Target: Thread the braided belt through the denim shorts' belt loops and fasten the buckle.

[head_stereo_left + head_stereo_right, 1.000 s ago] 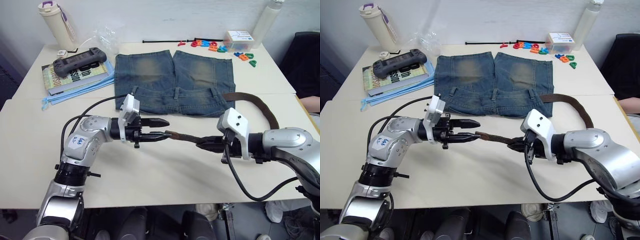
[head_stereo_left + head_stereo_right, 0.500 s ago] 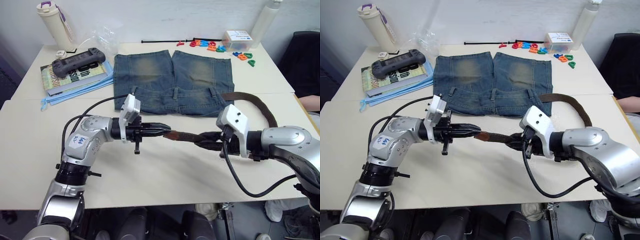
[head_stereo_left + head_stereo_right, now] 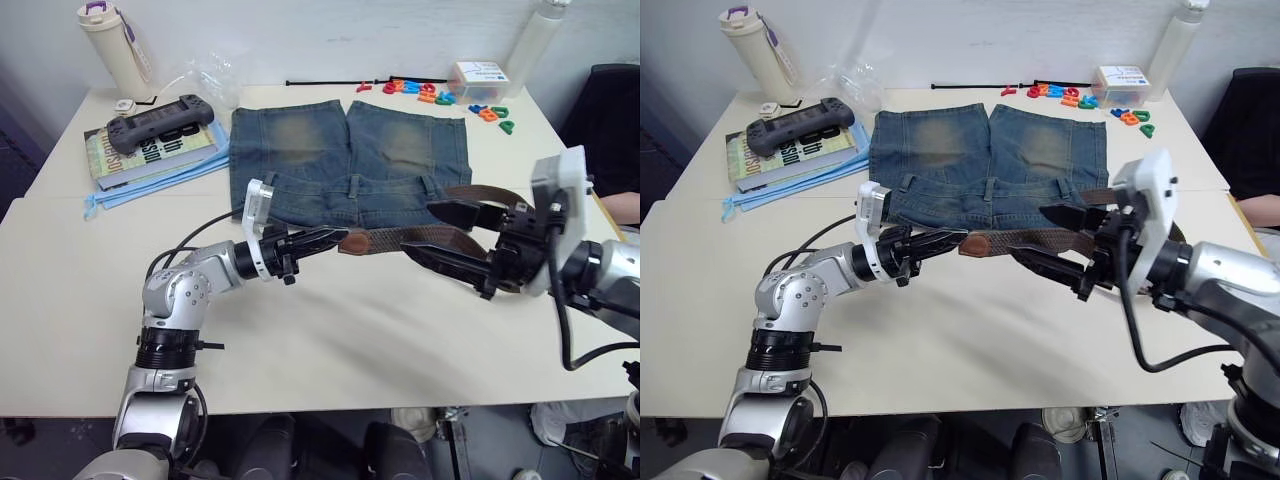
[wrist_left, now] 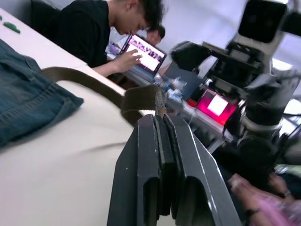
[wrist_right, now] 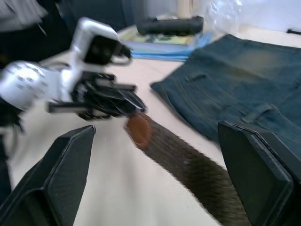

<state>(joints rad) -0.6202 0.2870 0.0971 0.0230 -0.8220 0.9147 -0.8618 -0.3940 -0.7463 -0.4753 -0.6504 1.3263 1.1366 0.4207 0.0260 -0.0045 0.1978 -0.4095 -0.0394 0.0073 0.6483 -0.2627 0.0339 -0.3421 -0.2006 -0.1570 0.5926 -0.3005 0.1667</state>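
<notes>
The denim shorts (image 3: 350, 150) lie flat on the table with the waistband toward me, and belt loops (image 3: 352, 186) stand along it. My left gripper (image 3: 330, 238) is shut on the tan tip of the braided belt (image 3: 395, 238), held just in front of the waistband. The brown strap runs right from there, between the wide-open fingers of my right gripper (image 3: 417, 229), which do not touch it. The right wrist view shows the tan tip (image 5: 138, 129) pinched by the left gripper (image 5: 127, 102). The buckle is hidden.
A book with a game controller (image 3: 160, 120) and a bottle (image 3: 108, 40) sit at the far left. Coloured letters (image 3: 440, 95), a small box (image 3: 478, 78) and a black cable (image 3: 320, 82) lie behind the shorts. A person's hand (image 3: 625, 205) shows at the right edge.
My left gripper closed on the belt's tip. My right gripper let go of the strap, opened wide and rose. The belt end now sits closer to the waistband.
</notes>
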